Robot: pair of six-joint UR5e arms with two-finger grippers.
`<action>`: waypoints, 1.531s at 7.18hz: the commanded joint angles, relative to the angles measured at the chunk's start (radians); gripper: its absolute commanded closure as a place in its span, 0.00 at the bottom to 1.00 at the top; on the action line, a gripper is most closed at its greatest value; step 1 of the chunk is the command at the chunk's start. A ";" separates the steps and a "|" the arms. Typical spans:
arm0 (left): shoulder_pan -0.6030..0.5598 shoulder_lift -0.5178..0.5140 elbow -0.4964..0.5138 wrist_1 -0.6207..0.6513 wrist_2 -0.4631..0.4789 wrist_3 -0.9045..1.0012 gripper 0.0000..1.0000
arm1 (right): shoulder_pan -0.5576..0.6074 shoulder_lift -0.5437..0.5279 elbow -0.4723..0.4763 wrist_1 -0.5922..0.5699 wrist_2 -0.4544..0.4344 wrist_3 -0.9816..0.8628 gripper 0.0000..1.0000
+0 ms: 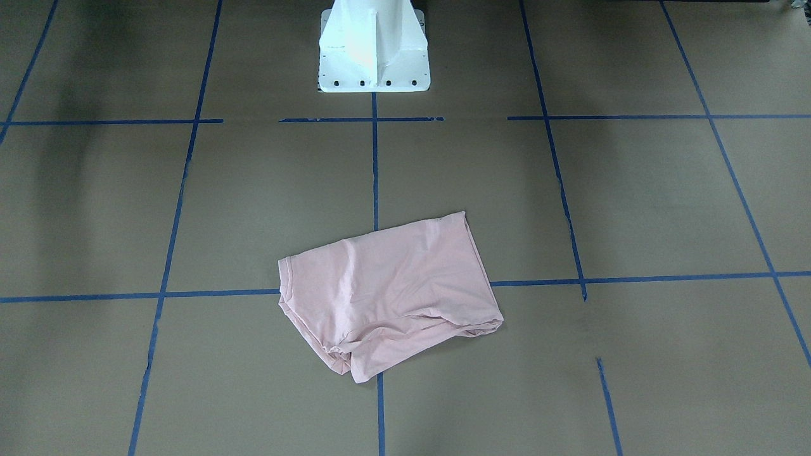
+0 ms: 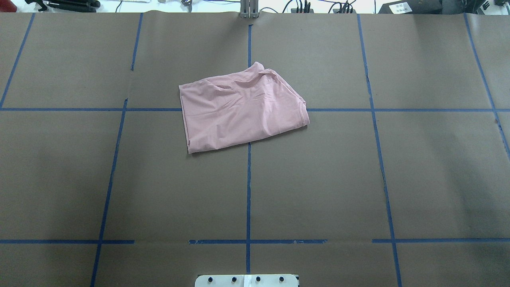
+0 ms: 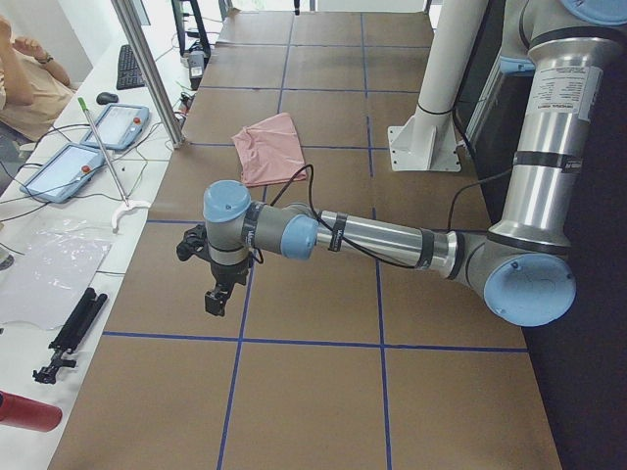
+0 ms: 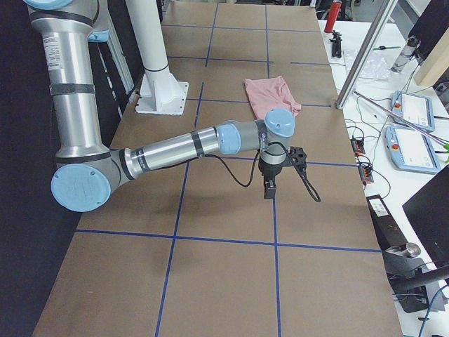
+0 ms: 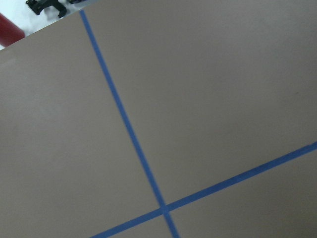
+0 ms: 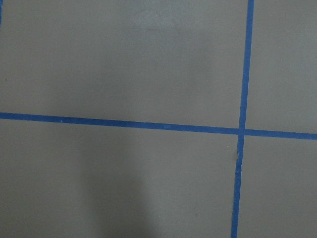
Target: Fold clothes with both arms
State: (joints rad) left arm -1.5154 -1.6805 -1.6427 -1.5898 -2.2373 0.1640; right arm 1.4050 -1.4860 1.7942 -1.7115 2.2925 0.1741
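The pink T-shirt (image 2: 239, 111) lies folded on the counter (image 2: 398, 179). The left arm (image 3: 372, 235) and right arm (image 4: 175, 147) hover well away; I cannot tell their jaws' opening.

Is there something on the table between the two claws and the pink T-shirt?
Nothing visible does. The left claw and the right claw hang over the brown paper cover, and only flat blue tape lines lie between them and the T-shirt.

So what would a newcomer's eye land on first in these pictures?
The pale pink T-shirt, folded into a rumpled bundle, lies mid-table on brown paper gridded with blue tape. Next, the left arm and the right arm hang over opposite table ends, well clear of it.
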 commanded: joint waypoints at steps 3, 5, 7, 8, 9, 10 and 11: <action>0.000 0.165 -0.147 0.036 -0.104 -0.021 0.00 | -0.003 -0.031 -0.051 0.004 0.005 -0.010 0.00; -0.002 0.177 -0.151 0.033 -0.102 -0.017 0.00 | 0.003 -0.094 -0.053 0.004 0.018 -0.172 0.00; 0.000 0.229 -0.148 0.030 -0.099 -0.018 0.00 | 0.006 -0.108 -0.056 0.004 0.021 -0.176 0.00; -0.002 0.232 -0.128 0.031 -0.099 -0.020 0.00 | 0.009 -0.108 -0.062 0.004 0.022 -0.171 0.00; -0.002 0.237 -0.141 0.033 -0.108 -0.020 0.00 | 0.038 -0.111 -0.062 0.004 0.045 -0.173 0.00; 0.006 0.217 -0.128 0.034 -0.102 -0.021 0.00 | 0.063 -0.122 -0.064 0.004 0.082 -0.174 0.00; 0.004 0.197 -0.140 0.039 -0.097 -0.020 0.00 | 0.071 -0.125 -0.062 0.004 0.085 -0.174 0.00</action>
State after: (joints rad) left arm -1.5125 -1.4620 -1.7774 -1.5552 -2.3393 0.1437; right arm 1.4569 -1.6039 1.7318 -1.7073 2.3590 0.0007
